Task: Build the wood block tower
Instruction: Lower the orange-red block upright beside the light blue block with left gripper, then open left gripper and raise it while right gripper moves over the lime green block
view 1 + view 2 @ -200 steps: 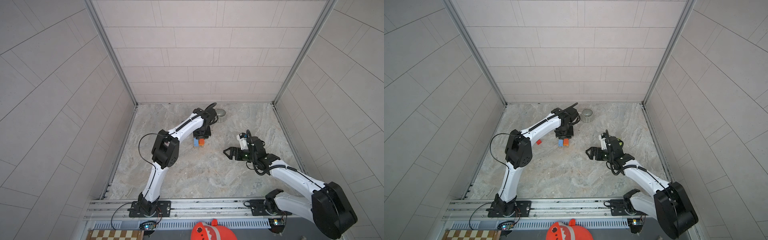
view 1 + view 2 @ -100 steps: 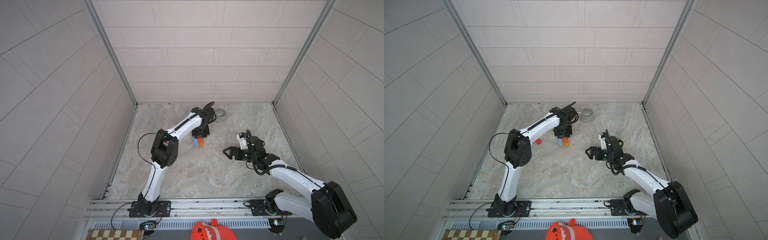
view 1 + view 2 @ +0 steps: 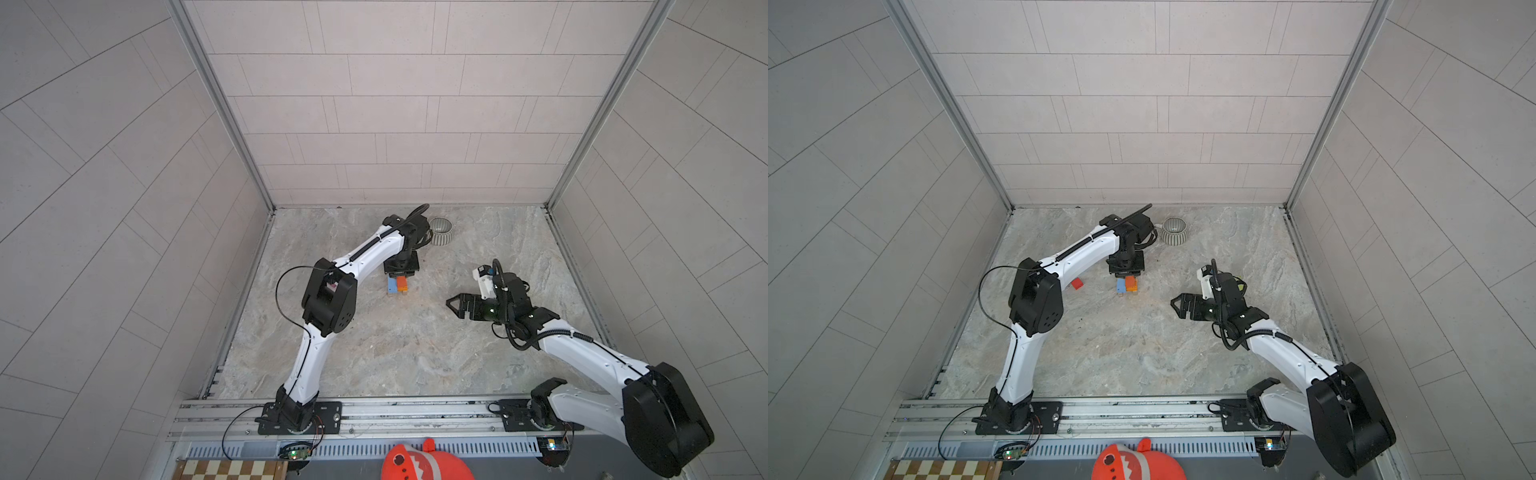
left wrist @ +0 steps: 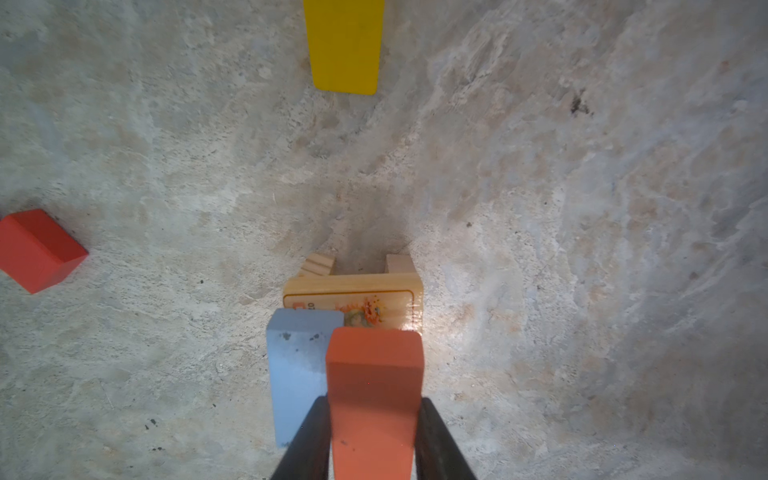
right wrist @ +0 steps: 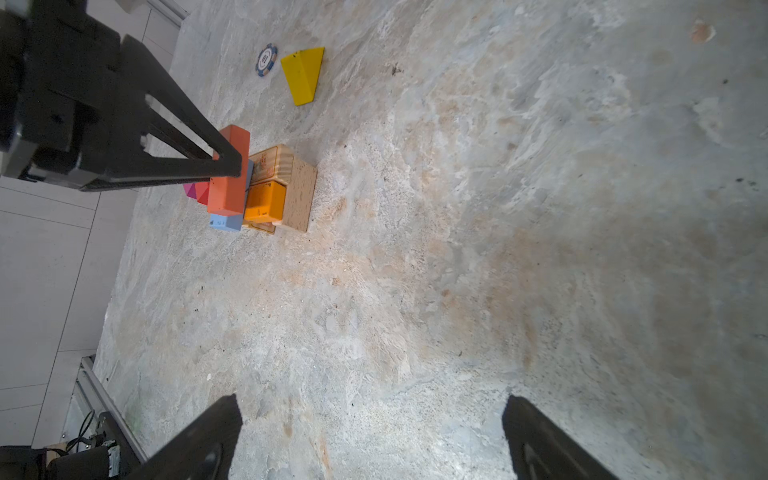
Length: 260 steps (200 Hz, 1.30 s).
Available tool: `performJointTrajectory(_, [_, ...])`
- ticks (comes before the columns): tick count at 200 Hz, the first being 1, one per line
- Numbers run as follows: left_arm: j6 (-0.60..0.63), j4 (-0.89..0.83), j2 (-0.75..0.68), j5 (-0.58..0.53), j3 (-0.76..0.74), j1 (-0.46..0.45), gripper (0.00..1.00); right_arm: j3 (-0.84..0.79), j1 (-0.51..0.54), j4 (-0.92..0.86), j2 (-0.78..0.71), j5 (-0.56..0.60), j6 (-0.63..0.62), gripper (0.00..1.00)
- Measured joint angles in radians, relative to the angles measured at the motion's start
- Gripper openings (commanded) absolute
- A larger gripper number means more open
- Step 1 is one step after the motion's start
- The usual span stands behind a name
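We've got the left fingers clamped on the orange block, right beside the blue block atop the wood block tower on the counter. Right fingers hang wide open, holding nothing.

Mug behind the wood block tower, a loose block to its left

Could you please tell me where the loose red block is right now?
In a top view the red block lies left of the wood block tower, apart from it, close beside the left arm.
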Motion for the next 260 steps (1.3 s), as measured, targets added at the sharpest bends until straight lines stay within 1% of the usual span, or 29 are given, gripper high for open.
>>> performJointTrajectory(57, [0.000,0.000,0.000,0.002,0.000,0.000,0.30,0.000,0.000,0.000,0.000,-0.002,0.001,1.00])
performJointTrajectory(191, [-0.002,0.006,0.000,0.011,0.000,0.000,0.31,0.000,0.000,0.001,0.000,-0.006,0.002,1.00])
performJointTrajectory(225, [-0.001,0.005,0.000,0.010,0.000,0.000,0.34,0.000,0.000,0.002,0.000,-0.008,0.002,1.00])
performJointTrajectory(260, [-0.001,0.005,0.000,0.009,0.000,0.000,0.40,0.000,0.000,0.004,0.000,-0.008,0.002,1.00])
